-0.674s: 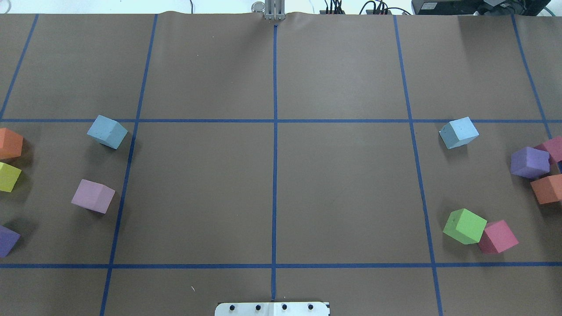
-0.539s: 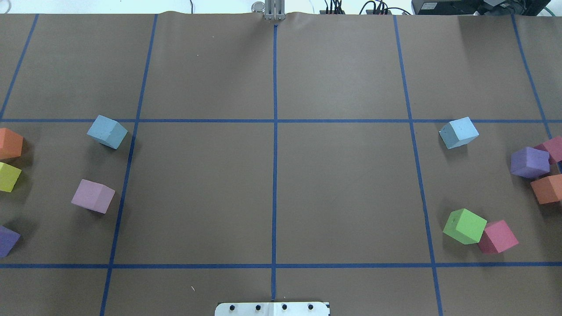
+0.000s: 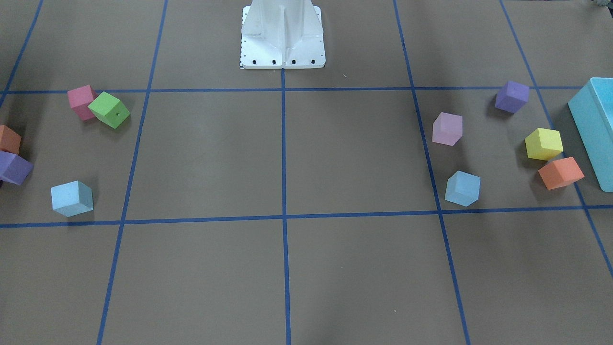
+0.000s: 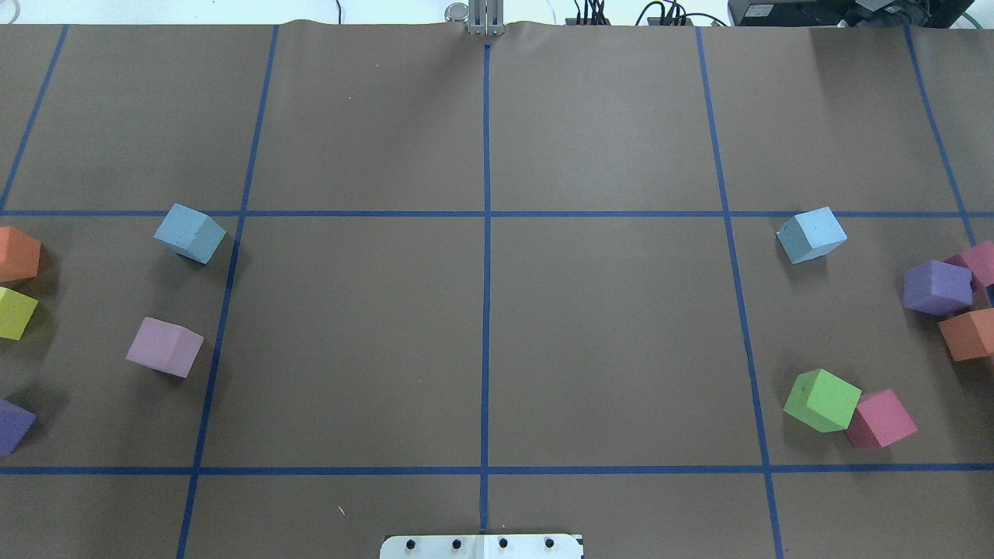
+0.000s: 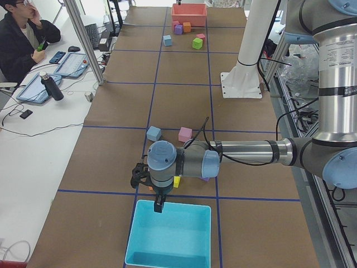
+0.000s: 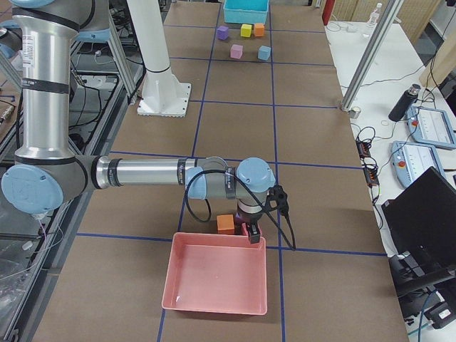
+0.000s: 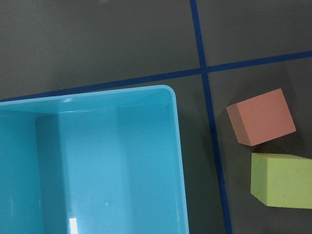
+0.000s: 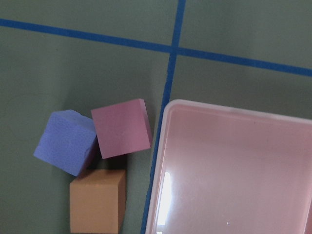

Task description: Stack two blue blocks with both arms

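Note:
Two pale blue blocks lie far apart on the brown table. One blue block (image 4: 189,233) is on the left side and also shows in the front view (image 3: 462,188). The other blue block (image 4: 811,234) is on the right side and also shows in the front view (image 3: 73,198). Neither arm shows in the overhead or front views. My left gripper (image 5: 159,205) hangs over the rim of the turquoise box (image 5: 170,234). My right gripper (image 6: 253,234) hangs over the rim of the pink tray (image 6: 217,278). I cannot tell whether either is open or shut.
On the left lie a lilac cube (image 4: 165,347), orange cube (image 4: 17,254), yellow cube (image 4: 15,312) and purple cube (image 4: 14,425). On the right lie a green cube (image 4: 821,400), pink cube (image 4: 881,419), purple cube (image 4: 936,287) and orange cube (image 4: 967,334). The white base pedestal (image 3: 282,36) stands mid-table.

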### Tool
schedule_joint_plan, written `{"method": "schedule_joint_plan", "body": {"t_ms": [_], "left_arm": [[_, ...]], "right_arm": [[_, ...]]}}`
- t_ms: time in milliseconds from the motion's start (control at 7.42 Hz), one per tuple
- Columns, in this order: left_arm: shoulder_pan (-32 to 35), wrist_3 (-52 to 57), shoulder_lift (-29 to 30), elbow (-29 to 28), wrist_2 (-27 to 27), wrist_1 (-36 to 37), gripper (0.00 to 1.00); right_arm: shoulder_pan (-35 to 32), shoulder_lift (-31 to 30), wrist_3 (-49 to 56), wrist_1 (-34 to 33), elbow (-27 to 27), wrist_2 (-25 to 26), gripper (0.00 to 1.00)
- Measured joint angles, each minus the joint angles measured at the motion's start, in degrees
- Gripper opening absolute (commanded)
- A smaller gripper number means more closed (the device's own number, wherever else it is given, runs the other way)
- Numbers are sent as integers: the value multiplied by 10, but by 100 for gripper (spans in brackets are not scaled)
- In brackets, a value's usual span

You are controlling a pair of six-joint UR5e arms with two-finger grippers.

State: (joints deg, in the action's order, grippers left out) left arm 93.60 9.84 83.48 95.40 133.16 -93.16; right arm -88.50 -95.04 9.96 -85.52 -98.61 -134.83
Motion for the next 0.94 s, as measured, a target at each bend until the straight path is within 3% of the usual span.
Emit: {"method": "schedule_joint_plan", "body": {"t_ms": [270, 539, 943], "left_arm": [[0, 0, -1, 1, 0, -1, 98], [0, 0, -1, 1, 0, -1, 98], [0, 0, -1, 1, 1, -1, 98]], "right_arm": [[52, 33, -66, 59, -3, -5, 100], [125, 91, -161, 73, -1, -7, 100], [229, 140, -289, 77, 8, 55, 100]]}}
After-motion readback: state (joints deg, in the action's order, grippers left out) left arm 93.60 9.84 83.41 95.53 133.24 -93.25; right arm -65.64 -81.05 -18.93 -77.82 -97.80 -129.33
